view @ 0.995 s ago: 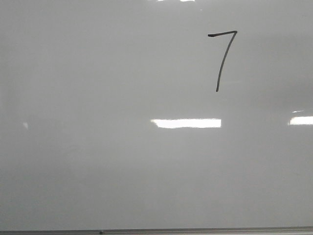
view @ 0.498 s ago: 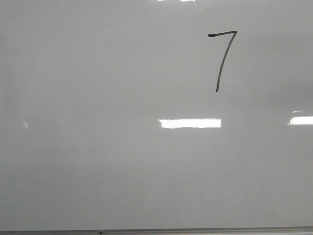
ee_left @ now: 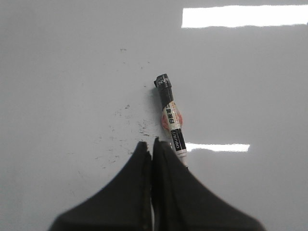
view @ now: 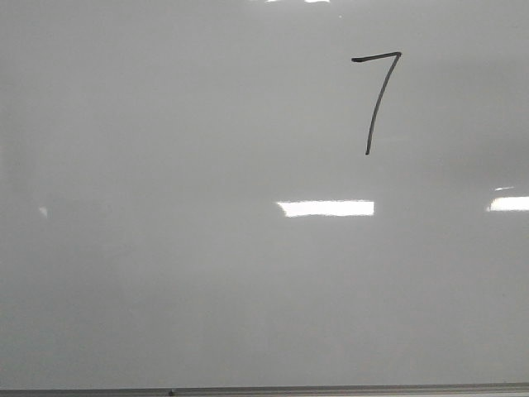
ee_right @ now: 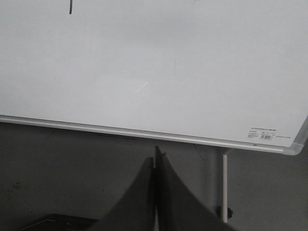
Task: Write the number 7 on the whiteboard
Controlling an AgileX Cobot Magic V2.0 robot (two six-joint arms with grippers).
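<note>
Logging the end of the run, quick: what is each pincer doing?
Left pincer: closed, holding nothing.
Right pincer: closed, holding nothing, below the whiteboard.

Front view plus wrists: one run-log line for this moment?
thin black hand-drawn number 7: complete | glossy grey-white whiteboard | left gripper: shut, empty | right gripper: shut, empty

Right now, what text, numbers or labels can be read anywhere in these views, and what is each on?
"7": hand-drawn in black on the whiteboard, the number 7.
Marker label in the left wrist view: printed text there, too blurred to read.
Sticker at the whiteboard's lower corner, right wrist view: small print, too small to read.
Nothing else legible.
</note>
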